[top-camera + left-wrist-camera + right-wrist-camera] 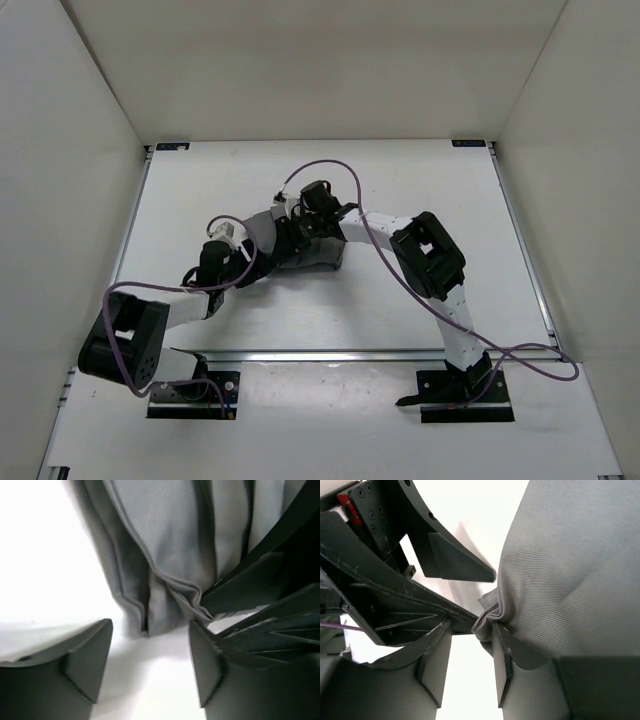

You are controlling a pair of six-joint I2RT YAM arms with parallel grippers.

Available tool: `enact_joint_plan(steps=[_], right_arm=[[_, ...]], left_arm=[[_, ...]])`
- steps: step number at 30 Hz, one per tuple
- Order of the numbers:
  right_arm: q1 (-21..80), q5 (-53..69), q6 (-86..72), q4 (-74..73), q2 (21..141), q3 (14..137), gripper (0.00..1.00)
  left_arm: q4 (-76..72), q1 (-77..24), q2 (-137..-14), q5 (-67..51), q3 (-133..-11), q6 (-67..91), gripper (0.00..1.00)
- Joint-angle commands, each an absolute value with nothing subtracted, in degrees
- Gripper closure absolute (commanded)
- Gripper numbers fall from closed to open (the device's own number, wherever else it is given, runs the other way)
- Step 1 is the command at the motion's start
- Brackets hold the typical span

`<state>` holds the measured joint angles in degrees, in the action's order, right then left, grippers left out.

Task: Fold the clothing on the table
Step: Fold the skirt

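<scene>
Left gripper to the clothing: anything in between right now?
Nothing visible. Only bare table lies between the open left gripper and the folded edge of the clothing ahead. The right gripper is at that same edge, alongside.

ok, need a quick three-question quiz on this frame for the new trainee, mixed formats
1. What colour is the clothing on the table?
2. True or false: the left hand is shut on the clothing.
3. The right hand: A grips a bottle; B stands open at the clothing's edge; C hangs far from the clothing.
Key: 1 grey; 2 false, it is open; 3 B.
</scene>
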<state>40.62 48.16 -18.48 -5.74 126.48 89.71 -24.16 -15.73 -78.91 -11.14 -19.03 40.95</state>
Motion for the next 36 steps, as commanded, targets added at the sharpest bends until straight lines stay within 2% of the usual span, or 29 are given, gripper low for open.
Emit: enact_joint_plan(steps=[1,6,8,9,12,13,14,16,18,23,25,28,31,34,36], right_arm=[[41.14,47.82,-15.38,-6.06,123.58,92.98,0.64],[39.82,46.76,-15.64,-5.63,115.07,92.46,0.58],[39.03,46.84,-17.48,-1.96,110.85,90.62,0.56],[38.59,46.93,-18.62,-0.45,107.61,88.09,0.54],[37.09,46.68,-25.47,20.3,95.91,71.76,0.51],[36.65,44.15,-29.49,24.74,90.76,63.19,0.48],[36.22,43.86,-30.23,31.14,88.53,57.02,0.4],[36.03,39.05,-26.65,27.71,82.21,54.84,0.3],[34.37,34.81,-20.85,17.35,79.37,55.81,0.27],[24.98,40.86,-28.38,27.76,71.55,43.89,0.24],[22.33,40.78,-27.08,25.34,69.53,42.63,0.23],[19.17,41.22,-26.19,23.64,67.6,41.75,0.23],[17.5,42.97,-28.38,27.67,66.18,38.33,0.22],[18.01,41.84,-26.29,25.24,65.57,38.49,0.19],[18.8,40.35,-24.62,22.95,65.83,39.28,0.12]], left_arm=[[-17.16,-15.73,-74.37,-11.34,-18.02,40.87,0.22],[-10.47,-14.42,-64.97,-8.01,-17.84,41.04,0.16],[-7.14,-13.8,-60.23,-6.78,-17.49,40.78,0.08],[-6.6,-12.93,-57.51,-6.85,-17.06,40.35,0.01],[-2.12,-10.03,-50.39,-6.15,-15.83,39.64,0.02],[-0.37,-8.98,-48.88,-5.8,-16.26,39.03,0.01],[1.82,-8.18,-46.87,-5.1,-16.52,38.24,0.01],[4.91,-7.82,-44.92,-5.01,-19.58,35.35,0.01],[6.85,-8.52,-46.31,-6.84,-23.0,32.27,0.01],[8.26,-8.7,-55.71,-18.09,-27.86,29.35,0.01],[8.09,-8.88,-60.88,-20.81,-28.65,28.39,0.01],[9.14,-10.54,-64.59,-21.36,-29.27,27.17,0.01],[9.32,-12.57,-64.08,-20.65,-29.36,27.51,0.01],[10.71,-12.3,-63.02,-20.92,-29.88,27.43,0.02],[12.21,-12.13,-62.06,-19.52,-31.37,26.11,0.01]])
